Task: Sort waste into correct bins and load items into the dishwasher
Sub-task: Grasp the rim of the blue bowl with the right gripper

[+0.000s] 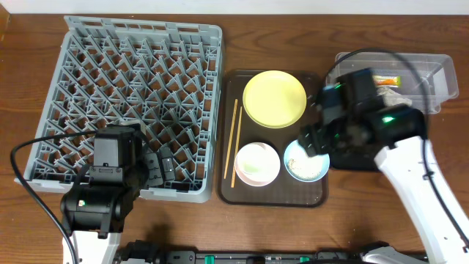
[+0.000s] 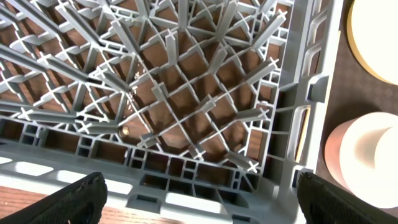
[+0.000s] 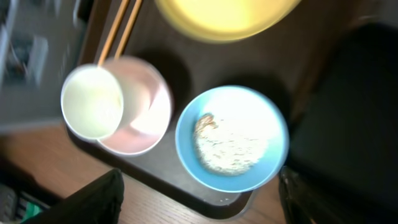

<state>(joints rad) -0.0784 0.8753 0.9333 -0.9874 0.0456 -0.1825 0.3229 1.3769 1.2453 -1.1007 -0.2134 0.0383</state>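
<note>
The grey dish rack (image 1: pixel 132 95) stands at the left. The brown serving tray (image 1: pixel 272 196) holds the yellow plate (image 1: pixel 274 97), two chopsticks (image 1: pixel 235 143), the pink-white bowl (image 1: pixel 270 170) with the white cup (image 1: pixel 251 163) in it, and the light blue bowl (image 1: pixel 306 163) with rice scraps (image 3: pixel 230 143). My right gripper (image 3: pixel 199 186) is open above the blue bowl (image 3: pixel 273 149). My left gripper (image 2: pixel 199 186) is open and empty over the rack's near edge (image 2: pixel 186 93). The clear tub (image 1: pixel 440 73) holds the wrapper (image 1: pixel 386 78) and the paper scrap (image 1: pixel 396 94).
A black surface (image 3: pixel 348 112), possibly the black tray, lies right of the blue bowl in the right wrist view; my right arm hides it from overhead. The cup (image 3: pixel 93 101), pink bowl (image 3: pixel 146 118) and plate (image 3: pixel 224 15) show there too.
</note>
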